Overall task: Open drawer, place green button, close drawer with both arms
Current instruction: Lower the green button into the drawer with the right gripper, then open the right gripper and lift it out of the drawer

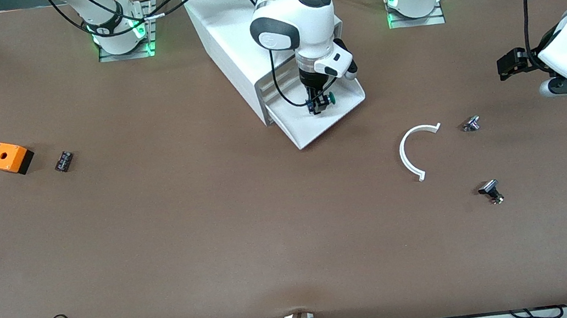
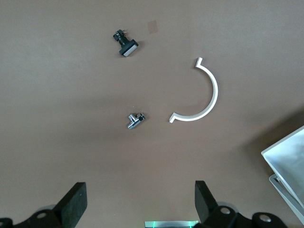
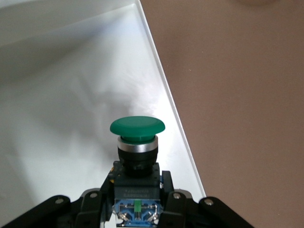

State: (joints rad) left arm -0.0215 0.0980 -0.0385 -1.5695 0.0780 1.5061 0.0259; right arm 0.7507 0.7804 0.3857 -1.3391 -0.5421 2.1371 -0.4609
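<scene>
Scanning from the right arm's end of the table: orange box point(image 1: 9, 157) and small black terminal block point(image 1: 63, 161), both well apart from the work.

Mid-table: white cabinet point(image 1: 227, 34), its lowest drawer point(image 1: 350, 101) pulled open. Right gripper point(image 1: 320, 103) hangs over the open tray, fingers clamped on the black body of the button point(image 3: 137, 147), green cap sticking out sideways past the fingertips. Whether the button touches the tray floor cannot be told.

Handling, judged: button small, rigid, light; the smooth domed cap would slip, so the squarish black body is the place to pinch, as now. Likely to stay put once let go.

Toward the left arm's end: white curved piece point(image 1: 415, 151), one silvery fitting, one mostly black part with a silvery end. Left gripper point(image 2: 140, 199) waits above the table there, fingers wide apart, empty.
</scene>
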